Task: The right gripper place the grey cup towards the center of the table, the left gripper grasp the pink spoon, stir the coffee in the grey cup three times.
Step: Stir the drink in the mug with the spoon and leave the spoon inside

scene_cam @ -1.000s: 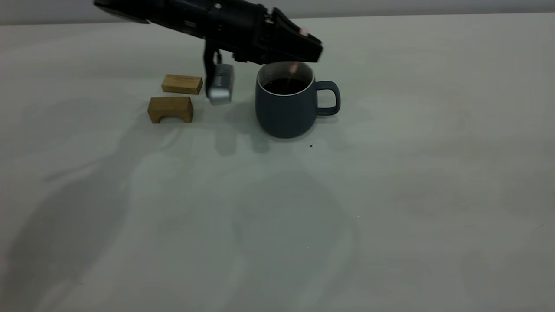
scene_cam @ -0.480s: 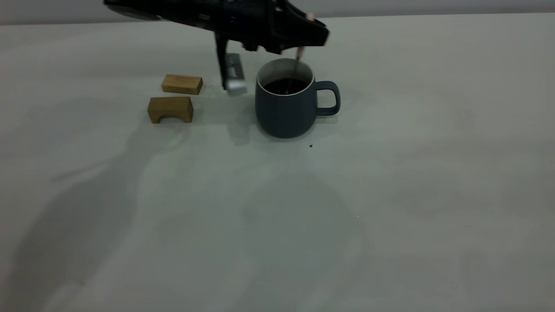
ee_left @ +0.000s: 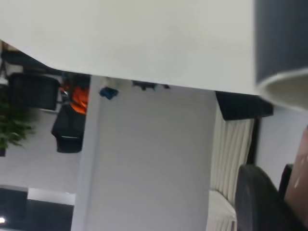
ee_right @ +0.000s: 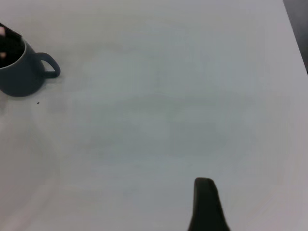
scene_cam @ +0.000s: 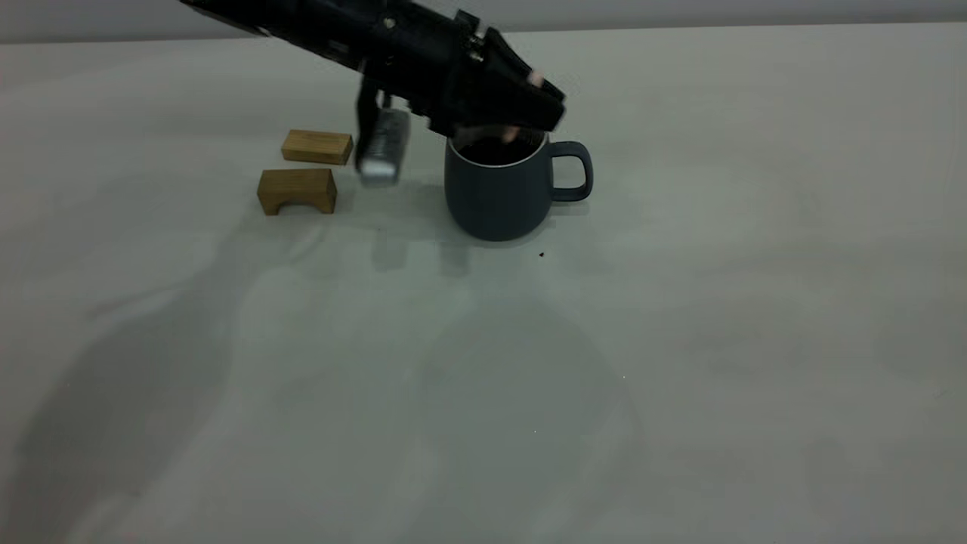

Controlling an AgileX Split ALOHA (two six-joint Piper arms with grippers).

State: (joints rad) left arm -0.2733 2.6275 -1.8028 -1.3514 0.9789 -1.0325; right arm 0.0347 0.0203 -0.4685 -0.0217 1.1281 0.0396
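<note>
Left hand hovers over the grey cup near mid-surface, clamped on the pink spoon, whose lower end dips inside. Slim and light, it likely pivots unless pinched firmly along the rounded handle; the coffee could slosh.

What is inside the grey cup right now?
Dark coffee fills the grey cup, and the pink spoon held by the left tool dips in. The spoon's bowl is hidden.
</note>
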